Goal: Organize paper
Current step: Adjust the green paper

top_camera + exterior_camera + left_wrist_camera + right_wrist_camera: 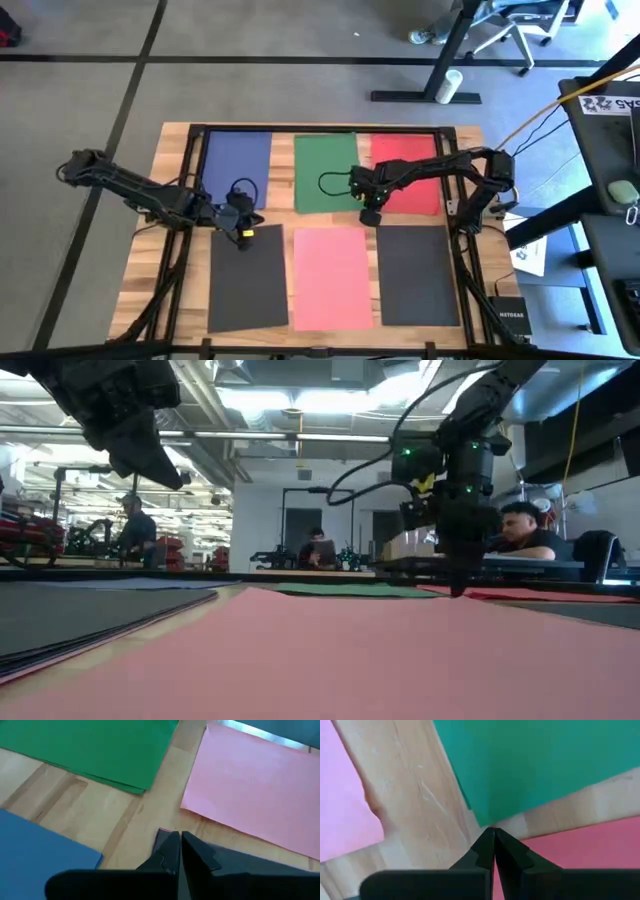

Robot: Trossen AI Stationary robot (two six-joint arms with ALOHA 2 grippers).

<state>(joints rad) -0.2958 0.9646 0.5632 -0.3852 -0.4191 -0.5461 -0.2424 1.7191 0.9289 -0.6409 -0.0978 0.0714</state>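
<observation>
On the bench [180, 150] six sheets of paper [332, 278] lie flat in two rows, thin and floppy, so corners look like the best place to pinch. Left hand [244, 236] and right hand [369, 217] are both pinched closed, holding nothing.

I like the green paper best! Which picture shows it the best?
The high view: the whole green sheet lies there between the blue sheet and red sheet. The low view shows only a thin green strip. The left wrist view shows one corner region, the right wrist view a corner.
</observation>
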